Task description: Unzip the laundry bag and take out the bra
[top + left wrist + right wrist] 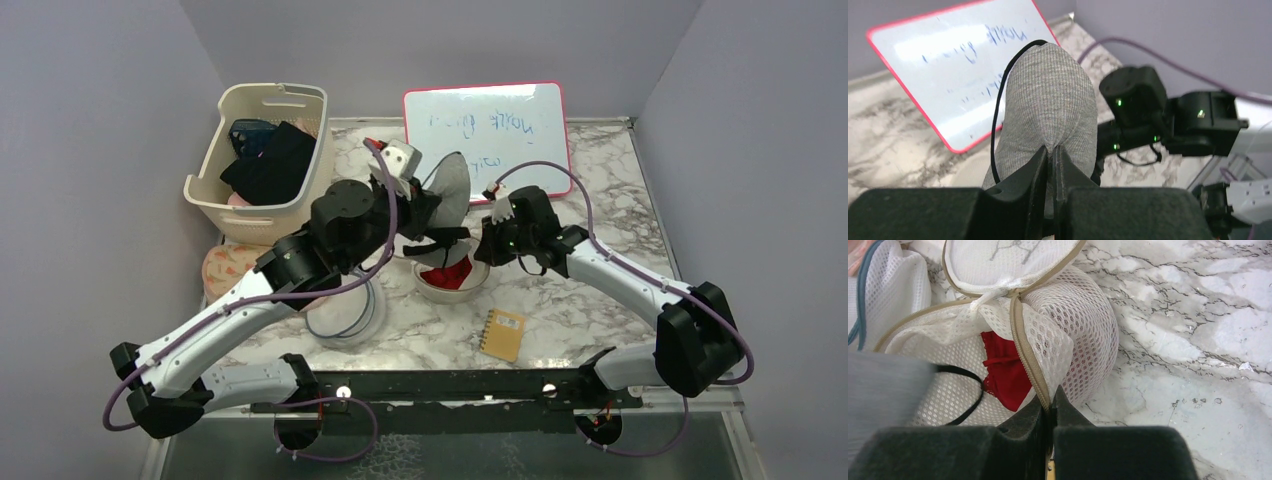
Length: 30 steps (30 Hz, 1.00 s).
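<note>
So, left gripper (1050, 150) clenched on grey bra (1053, 100), holding it up clear of laundry bag (1083, 315) mid-worktop (1198, 365). Right gripper (1050, 397) pinches bag's tan zipper edge, probably anchoring it, mouth open. Red garment (1003, 375) inside.

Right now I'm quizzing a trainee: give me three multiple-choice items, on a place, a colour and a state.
1. Where on the table is the notebook? A) far edge B) near edge C) left edge
2. What colour is the garment inside the laundry bag? A) red B) blue C) green
3. The laundry bag is: A) zipped shut B) unzipped C) folded flat
B: it sits at the table's front. A: red shows through the opening. B: the right end effector pinches its parted zipper edge.
</note>
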{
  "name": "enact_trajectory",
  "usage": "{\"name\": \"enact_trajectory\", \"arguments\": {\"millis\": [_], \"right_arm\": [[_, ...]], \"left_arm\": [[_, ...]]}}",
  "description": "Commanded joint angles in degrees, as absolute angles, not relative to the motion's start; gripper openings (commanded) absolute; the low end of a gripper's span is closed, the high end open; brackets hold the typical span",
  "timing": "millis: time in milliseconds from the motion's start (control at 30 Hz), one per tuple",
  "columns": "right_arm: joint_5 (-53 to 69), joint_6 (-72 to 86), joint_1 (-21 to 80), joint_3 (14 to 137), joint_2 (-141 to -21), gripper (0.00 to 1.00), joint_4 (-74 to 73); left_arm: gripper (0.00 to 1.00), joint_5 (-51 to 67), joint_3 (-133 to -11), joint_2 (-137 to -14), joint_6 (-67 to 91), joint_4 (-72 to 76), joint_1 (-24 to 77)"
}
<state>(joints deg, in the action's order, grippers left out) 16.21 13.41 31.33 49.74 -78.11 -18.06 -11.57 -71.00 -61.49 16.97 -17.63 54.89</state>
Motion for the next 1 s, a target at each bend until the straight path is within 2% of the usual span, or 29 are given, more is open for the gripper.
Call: {"name": "enact_trajectory", "arguments": {"millis": [0,300,433,600,733,833,967], "right_arm": [[17.45,13.02,31.55,49.09,-79.09,0.01,-16.18],[17.73,12.87,31.53,48.62,-78.57,0.01,-16.15],[18.25,12.87,31.55,48.61,-78.76,0.01,-15.91],[18.31,12.77,31.51,48.92,-78.43,0.01,-16.49],[19.52,12.66,31.55,48.72,-77.81,0.01,-16.55],[19.55,12.64,31.55,48.64,-78.07,0.01,-16.49],[19.63,12.59,31.55,49.48,-78.57,0.01,-16.84]], "left_arm": [[0.0,-21.05,-77.08,-60.82,13.06,-18.17,55.06],[0.0,-36.71,-100.36,-72.59,-3.39,-21.51,54.96],[0.0,-46.99,-107.25,-79.27,-9.4,-20.14,50.07],[0.0,-41.42,-112.39,-85.08,-7.33,-19.23,33.26],[0.0,-40.77,-116.38,-89.42,-6.69,-18.53,25.18],[0.0,-37.35,-120.29,-92.05,0.4,-22.05,18.95],[0.0,-34.74,-117.18,-93.03,2.66,-16.31,13.19]]}}
